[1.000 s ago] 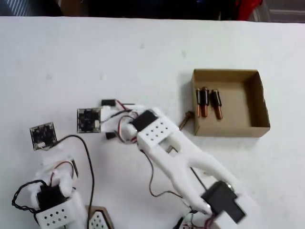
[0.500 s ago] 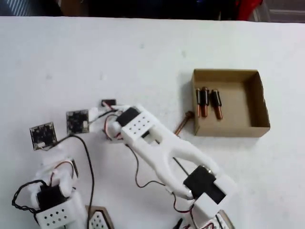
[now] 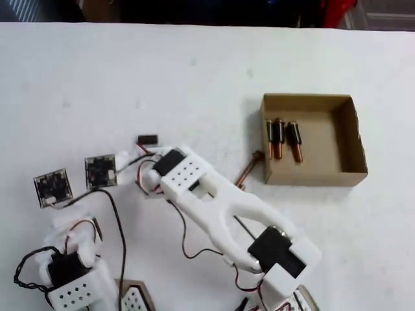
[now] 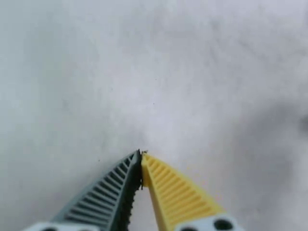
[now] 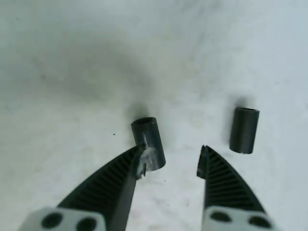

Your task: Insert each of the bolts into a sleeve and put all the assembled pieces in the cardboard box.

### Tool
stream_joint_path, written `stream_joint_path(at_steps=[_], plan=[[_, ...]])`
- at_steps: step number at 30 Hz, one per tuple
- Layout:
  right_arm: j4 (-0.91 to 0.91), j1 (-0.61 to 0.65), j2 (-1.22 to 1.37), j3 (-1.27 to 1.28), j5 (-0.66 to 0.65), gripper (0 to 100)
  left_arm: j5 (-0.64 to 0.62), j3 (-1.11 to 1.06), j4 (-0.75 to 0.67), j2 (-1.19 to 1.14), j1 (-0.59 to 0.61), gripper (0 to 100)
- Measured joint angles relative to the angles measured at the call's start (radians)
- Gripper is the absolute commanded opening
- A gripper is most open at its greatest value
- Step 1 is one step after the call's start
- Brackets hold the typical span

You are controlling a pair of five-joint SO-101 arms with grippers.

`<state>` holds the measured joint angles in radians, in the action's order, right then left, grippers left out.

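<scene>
While the right gripper point(image 5: 168, 161) stands partly open with one fingertip point(image 5: 137, 161) against a dark sleeve point(image 5: 148, 143), a second sleeve point(image 5: 244, 130) lies near. The left gripper point(image 4: 141, 158) is pinched closed. A bolt point(image 3: 249, 165) lies left of the cardboard box point(image 3: 308, 98), its near end hidden by the right arm point(image 3: 214, 201).

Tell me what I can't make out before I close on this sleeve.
High view: the right arm's wrist covers the right gripper and the nearer sleeve.
Right wrist view: a fingertip overlaps that sleeve; contact unclear.
High view: assembled pieces in the cardboard box are too small to judge bolt seating.
</scene>
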<state>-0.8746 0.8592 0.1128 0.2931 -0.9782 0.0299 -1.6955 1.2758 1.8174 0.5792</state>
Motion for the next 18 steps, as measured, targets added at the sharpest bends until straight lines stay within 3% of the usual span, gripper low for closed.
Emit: stream_joint_path(at_steps=[18], plan=[[0.003,0.0,0.0,0.0,0.0,15.9,0.0,0.0,0.0,0.0,0.006,2]])
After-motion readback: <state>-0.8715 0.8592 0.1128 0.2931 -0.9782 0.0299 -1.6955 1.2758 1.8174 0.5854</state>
